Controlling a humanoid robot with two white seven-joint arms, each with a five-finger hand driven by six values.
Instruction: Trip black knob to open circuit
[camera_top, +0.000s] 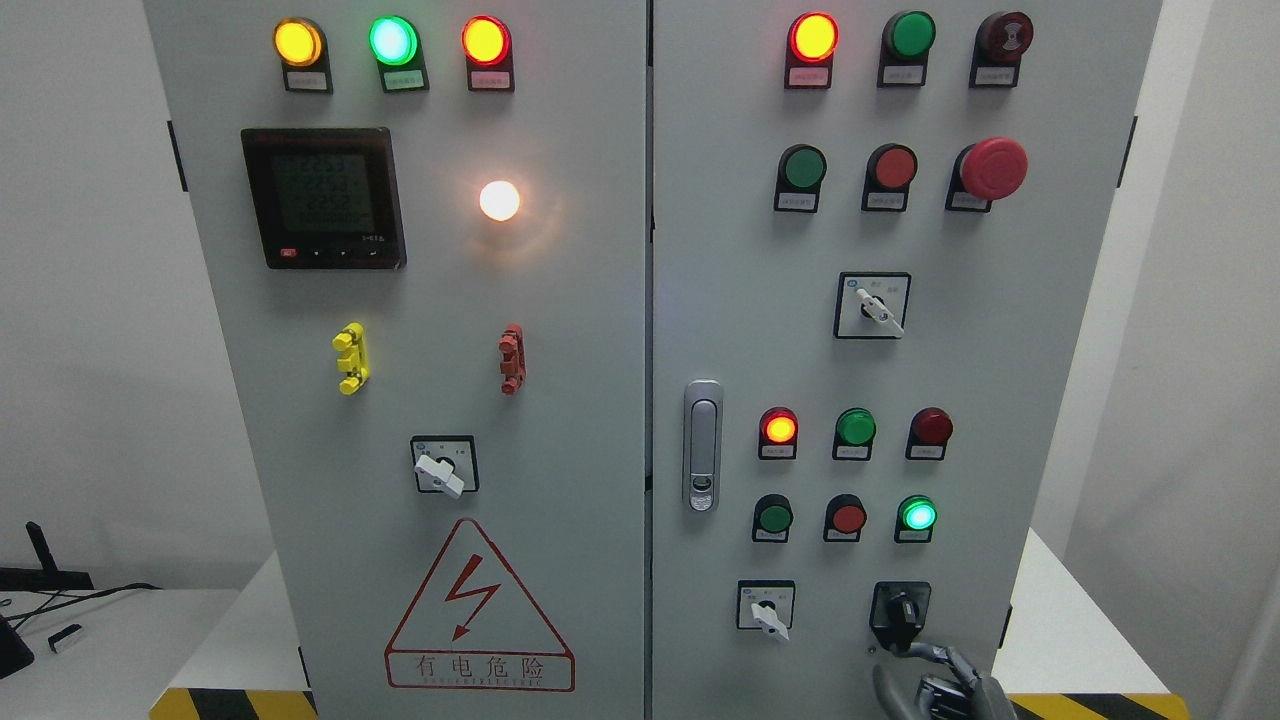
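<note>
White walls stand behind a tall grey electrical cabinet (560, 330) that fills nearly the whole head view, set on a white counter (1075, 630) whose front edge carries yellow-and-black hazard tape (210, 703). Low on the cabinet's right door sits the black knob (901, 610), on a black square plate at the bottom right of the panel. Coming up from the bottom edge right of the middle, the right hand (935, 675) reaches it, with a fingertip (915, 650) touching or just under the knob's lower end; the other fingers are curled below, and whether they truly pinch the knob cannot be told. Just to the knob's left is a white selector switch (768, 612), and above them two rows of small lamps and buttons, among them a lit green lamp (916, 514) and a lit red-orange lamp (779, 428). Higher up sit another white selector (876, 308) and a red mushroom button (992, 168). A metal door latch (703, 445) lies beside the seam. On the left door are a digital meter (322, 197), a glowing white lamp (499, 200) and a red lightning warning triangle (478, 610). At far left, black cables (70, 597) lie on a lower white surface.
</note>
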